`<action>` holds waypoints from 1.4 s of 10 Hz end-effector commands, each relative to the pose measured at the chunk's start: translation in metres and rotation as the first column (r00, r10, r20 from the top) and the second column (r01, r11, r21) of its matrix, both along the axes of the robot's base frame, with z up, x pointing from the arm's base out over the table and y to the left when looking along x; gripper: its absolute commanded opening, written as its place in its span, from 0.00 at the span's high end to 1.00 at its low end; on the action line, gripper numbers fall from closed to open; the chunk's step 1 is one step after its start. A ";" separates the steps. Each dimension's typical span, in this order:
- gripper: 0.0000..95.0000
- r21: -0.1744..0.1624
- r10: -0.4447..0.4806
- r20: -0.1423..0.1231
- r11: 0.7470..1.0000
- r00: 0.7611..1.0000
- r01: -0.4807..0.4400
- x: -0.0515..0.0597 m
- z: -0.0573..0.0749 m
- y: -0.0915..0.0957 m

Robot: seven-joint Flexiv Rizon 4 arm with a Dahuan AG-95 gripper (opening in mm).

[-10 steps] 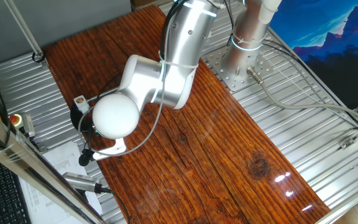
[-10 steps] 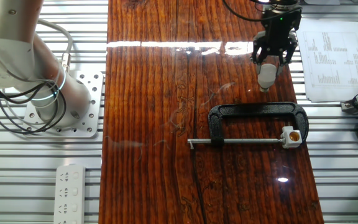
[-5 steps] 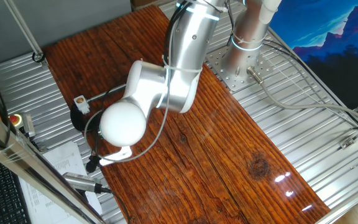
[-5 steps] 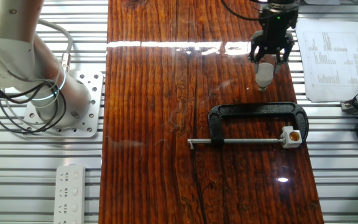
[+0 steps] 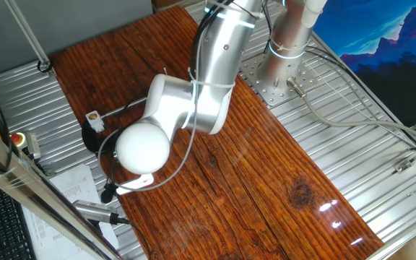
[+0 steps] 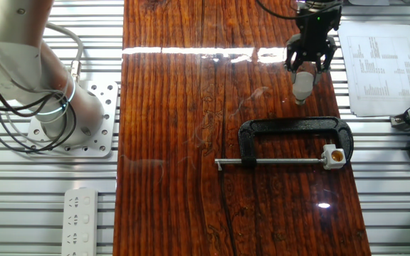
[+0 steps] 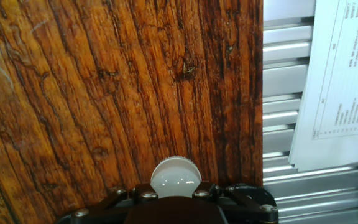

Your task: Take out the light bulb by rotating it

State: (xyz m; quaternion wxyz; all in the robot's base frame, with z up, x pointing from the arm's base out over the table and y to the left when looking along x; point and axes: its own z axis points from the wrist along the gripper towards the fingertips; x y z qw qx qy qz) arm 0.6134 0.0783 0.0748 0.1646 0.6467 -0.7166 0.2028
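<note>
The frosted white light bulb (image 6: 302, 84) is held in my gripper (image 6: 306, 71), out of its socket, above the wooden table near its far right edge. In the hand view the bulb's rounded top (image 7: 174, 177) sticks out between the black fingers (image 7: 132, 194), which are shut on it. The small white socket (image 6: 334, 156) with a brownish opening is empty, clamped at the end of the black C-clamp (image 6: 294, 133); it also shows in the one fixed view (image 5: 92, 118). In that view my arm hides the gripper and bulb.
The wooden table (image 6: 191, 142) ends close to the right of the gripper (image 7: 229, 93). Printed paper (image 6: 376, 64) lies on the metal slats beyond it. A power strip (image 6: 80, 220) and the robot base (image 6: 55, 121) are at the left.
My gripper with the bulb has barely moved over the last second. The clamp and socket have not moved.
</note>
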 end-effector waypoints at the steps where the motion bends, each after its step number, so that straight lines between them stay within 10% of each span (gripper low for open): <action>1: 0.40 -0.003 -0.005 -0.002 1.000 1.000 0.005 0.001 -0.001 0.000; 8: 0.40 0.007 -0.029 0.012 1.000 1.000 0.029 0.001 0.001 0.000; 9: 0.60 0.016 -0.060 0.024 0.998 0.998 0.060 0.002 0.004 -0.002; 10: 0.60 0.021 -0.060 0.023 0.998 0.998 0.060 0.002 0.005 -0.005; 14: 0.60 0.105 -0.101 0.029 0.990 0.994 0.097 0.009 0.018 -0.032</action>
